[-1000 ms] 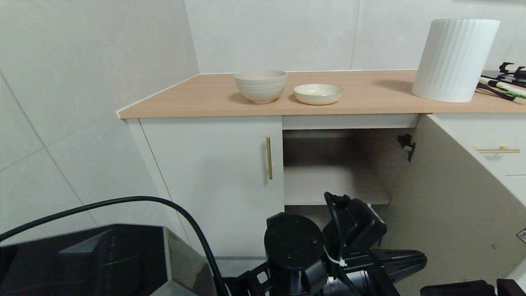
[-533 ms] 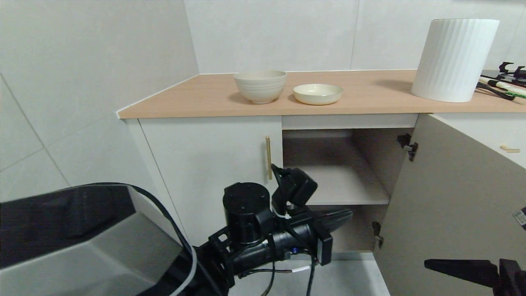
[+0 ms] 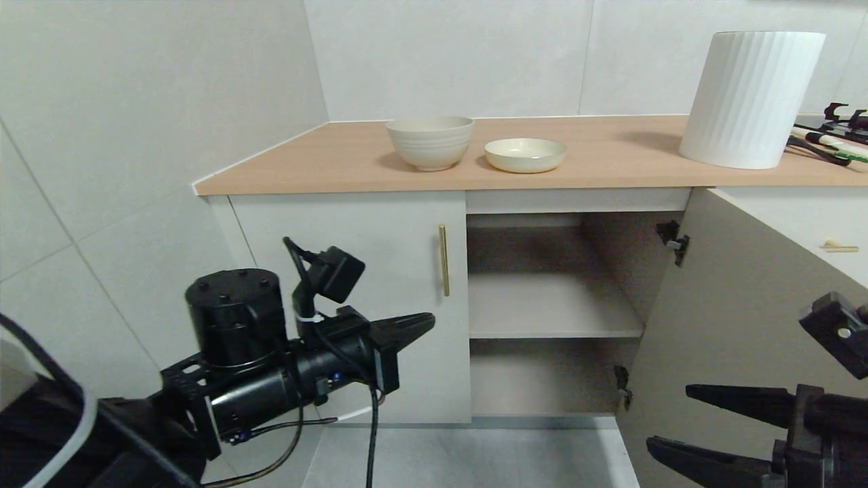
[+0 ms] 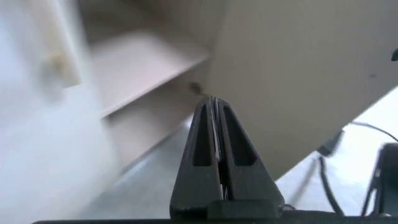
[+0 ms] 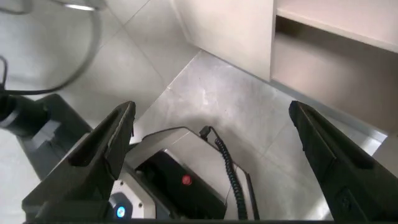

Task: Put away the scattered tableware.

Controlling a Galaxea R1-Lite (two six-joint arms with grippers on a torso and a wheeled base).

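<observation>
A ribbed bowl (image 3: 430,141) and a shallow dish (image 3: 525,154) are set side by side on the countertop (image 3: 325,169), above an opened cabinet (image 3: 352,257) whose shelf (image 3: 549,308) is bared, likely to receive them. The left gripper (image 3: 422,320) is held low, pinched together and empty; the right gripper (image 3: 669,417) is spread wide, empty.

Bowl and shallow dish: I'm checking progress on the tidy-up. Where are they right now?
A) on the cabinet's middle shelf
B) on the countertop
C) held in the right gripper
B: the bowl and the shallow dish sit side by side on the countertop, above the open cabinet.
</observation>
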